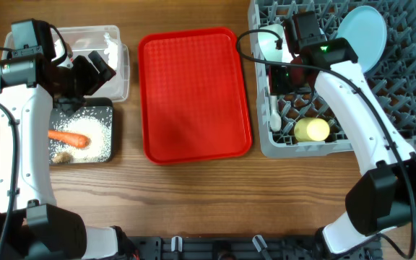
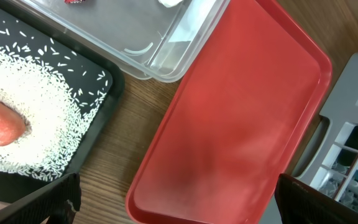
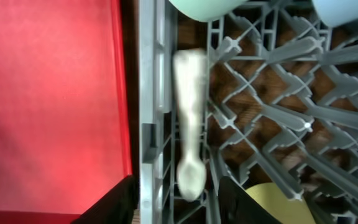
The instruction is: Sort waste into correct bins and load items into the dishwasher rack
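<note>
While amid rice (image 1: 96,128), carrot (image 1: 68,136) in tray (image 1: 107,107)

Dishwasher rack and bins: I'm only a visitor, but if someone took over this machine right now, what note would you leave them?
Left gripper: open, empty, above the edge of the clear tub.
Right gripper: open over the rack; the spoon sits in the rack below it, not gripped.
Done: plate, yellow cup, green bowl and spoon in the rack. Carrot, rice and brown scrap in the black tray. Paper scrap and wrapper in the clear tub.
Left: nothing on the red tray. Small blue bowl not seen; check it.
</note>
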Controlling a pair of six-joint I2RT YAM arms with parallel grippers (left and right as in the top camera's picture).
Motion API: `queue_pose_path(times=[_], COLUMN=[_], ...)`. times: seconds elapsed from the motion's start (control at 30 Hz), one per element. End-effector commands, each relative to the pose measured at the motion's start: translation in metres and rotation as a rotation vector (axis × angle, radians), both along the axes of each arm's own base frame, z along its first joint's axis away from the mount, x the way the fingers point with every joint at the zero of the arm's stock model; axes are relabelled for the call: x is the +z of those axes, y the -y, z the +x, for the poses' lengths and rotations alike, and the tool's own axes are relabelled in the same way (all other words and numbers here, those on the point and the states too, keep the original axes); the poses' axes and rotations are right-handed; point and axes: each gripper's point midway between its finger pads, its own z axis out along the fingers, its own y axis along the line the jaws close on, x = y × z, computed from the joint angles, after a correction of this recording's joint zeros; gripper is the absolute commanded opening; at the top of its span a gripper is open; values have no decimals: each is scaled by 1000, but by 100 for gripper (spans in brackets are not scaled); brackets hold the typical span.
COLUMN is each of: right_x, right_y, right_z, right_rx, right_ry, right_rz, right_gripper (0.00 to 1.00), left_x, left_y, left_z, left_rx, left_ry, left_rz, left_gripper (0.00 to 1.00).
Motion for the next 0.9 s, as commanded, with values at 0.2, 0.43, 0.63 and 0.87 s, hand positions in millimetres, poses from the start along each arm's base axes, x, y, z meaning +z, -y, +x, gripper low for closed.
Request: queue_pose_path(times=[0.2,0.43,0.63,0.87], right_x=[22,126,194,238], right_y=[-12,-3,9,38], right_z=[1,-31,-81,-126], right_rx=[25,30,33,9], right_ry=[36,228,409,579], right_rz=[70,117,163,102], right_gripper=[51,66,99,99], left_x=[10,10,10,10], left_y=[4,4,4,4], left_z=[2,2,2,2], left_rx=[-27,-27,-27,-27], left_ry=[36,36,36,36], left_rz=[-1,-1,-1,-1], left_gripper=[100,100,100,100])
